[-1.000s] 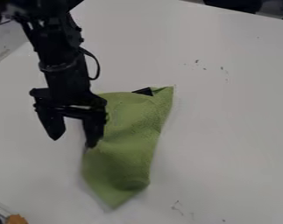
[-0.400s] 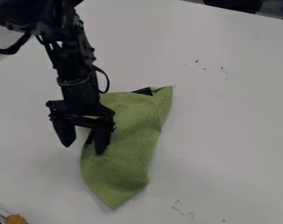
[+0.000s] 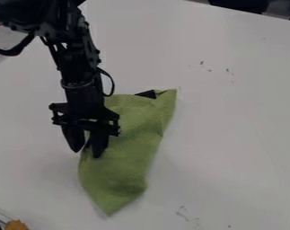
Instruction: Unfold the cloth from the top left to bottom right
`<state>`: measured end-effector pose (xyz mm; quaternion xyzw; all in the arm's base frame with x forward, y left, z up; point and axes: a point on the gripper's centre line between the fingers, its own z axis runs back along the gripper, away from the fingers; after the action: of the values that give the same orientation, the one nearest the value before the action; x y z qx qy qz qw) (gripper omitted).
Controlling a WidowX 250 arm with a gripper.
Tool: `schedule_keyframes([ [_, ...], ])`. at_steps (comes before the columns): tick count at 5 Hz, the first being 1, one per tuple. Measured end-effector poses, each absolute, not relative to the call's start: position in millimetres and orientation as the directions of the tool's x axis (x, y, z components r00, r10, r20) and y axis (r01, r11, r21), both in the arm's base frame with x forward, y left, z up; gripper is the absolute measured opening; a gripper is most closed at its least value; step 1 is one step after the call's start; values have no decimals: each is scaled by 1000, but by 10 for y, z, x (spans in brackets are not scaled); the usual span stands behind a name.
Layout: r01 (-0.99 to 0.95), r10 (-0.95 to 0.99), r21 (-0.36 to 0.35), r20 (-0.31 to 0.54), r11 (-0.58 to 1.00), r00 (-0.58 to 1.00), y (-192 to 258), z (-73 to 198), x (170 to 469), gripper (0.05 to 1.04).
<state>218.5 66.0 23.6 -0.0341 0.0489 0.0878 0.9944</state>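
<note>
The gripper [image 3: 87,152] is at the left edge of the green cloth [image 3: 126,164], low over the table. Its fingers stand near each other, still partly open at that edge; the right finger lies in front of the cloth and the left one is just outside it. Folded into a long, narrow shape, the cloth runs from an upper right corner down to a pointed lower end. A small black patch [image 3: 147,94] shows at its top edge. Part of the cloth's upper left side is hidden behind the gripper.
The white table [image 3: 231,126] extends around the cloth, with small dark marks at the upper right and below right. At the lower left corner are an orange-brown object [image 3: 16,225] and a curved rim. Dark items stand beyond the top right edge.
The gripper has moved right and down to the cloth's left edge, and its fingers have moved closer together. The cloth's lower part has shifted slightly left.
</note>
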Motion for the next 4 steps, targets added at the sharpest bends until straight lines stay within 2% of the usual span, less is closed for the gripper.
schedule_keyframes([
  [1, -182, 174, -60, -114, 982, 978, 654, 207, 2178, 293],
  [2, -175, 166, -62, -126, 983, 978, 637, 177, 2205, 109],
  [3, -176, 166, -65, -132, 982, 977, 631, 160, 2198, 52],
  [4, -168, 162, -38, -122, 985, 979, 611, 248, 2201, 51],
])
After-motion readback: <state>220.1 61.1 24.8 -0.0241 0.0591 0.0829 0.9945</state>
